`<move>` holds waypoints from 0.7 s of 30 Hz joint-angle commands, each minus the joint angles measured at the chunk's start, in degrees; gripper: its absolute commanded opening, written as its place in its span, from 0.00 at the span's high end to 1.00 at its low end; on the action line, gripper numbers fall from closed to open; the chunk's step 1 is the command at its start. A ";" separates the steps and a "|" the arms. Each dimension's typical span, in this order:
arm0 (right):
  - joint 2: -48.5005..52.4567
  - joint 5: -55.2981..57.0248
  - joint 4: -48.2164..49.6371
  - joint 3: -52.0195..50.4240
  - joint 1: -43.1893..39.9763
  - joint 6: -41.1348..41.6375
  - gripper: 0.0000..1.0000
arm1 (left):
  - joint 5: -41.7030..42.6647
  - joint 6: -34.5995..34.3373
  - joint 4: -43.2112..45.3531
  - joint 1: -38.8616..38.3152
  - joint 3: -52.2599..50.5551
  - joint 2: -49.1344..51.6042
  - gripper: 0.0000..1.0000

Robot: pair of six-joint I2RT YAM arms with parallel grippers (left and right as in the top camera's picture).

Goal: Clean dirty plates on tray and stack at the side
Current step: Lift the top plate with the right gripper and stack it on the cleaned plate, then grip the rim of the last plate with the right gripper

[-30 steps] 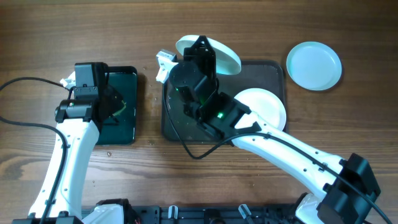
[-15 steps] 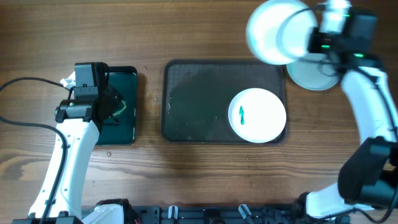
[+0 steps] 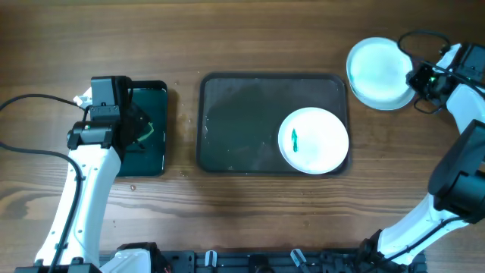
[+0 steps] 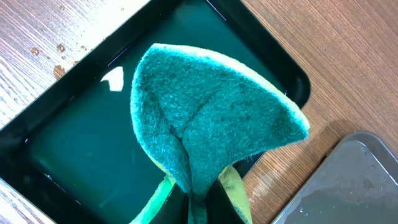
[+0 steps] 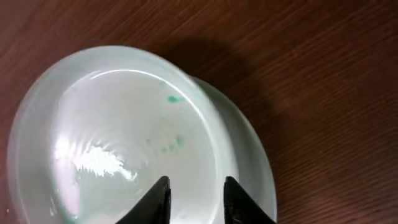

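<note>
The dark tray holds one white plate with a green smear at its right end. To the tray's upper right, two plates are stacked on the table. In the right wrist view the top plate has faint green specks and lies offset to the left on the lower plate. My right gripper is open just above the top plate; it also shows in the overhead view. My left gripper is shut on a green cloth above the small black tray.
The small black glossy tray sits left of the large tray, whose corner shows in the left wrist view. Small water drops lie on the wood near the black tray. A black cable runs across the left side of the table.
My right arm carried a plate from the tray's left end to the far right and set it on the plate at the side. The left arm has not moved.
</note>
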 commanded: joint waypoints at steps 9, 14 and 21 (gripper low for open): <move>-9.03 -0.13 -12.48 -0.07 0.94 -0.70 0.50 | 0.13 0.83 0.20 0.39 -0.11 -0.17 0.96; -10.25 -15.47 -20.06 -0.76 7.93 -21.20 0.45 | 0.72 0.83 0.20 0.39 -0.11 -0.15 0.96; -9.68 1.55 -14.95 -6.29 24.55 -35.12 0.38 | 1.64 0.66 0.31 0.39 -0.11 -0.15 0.96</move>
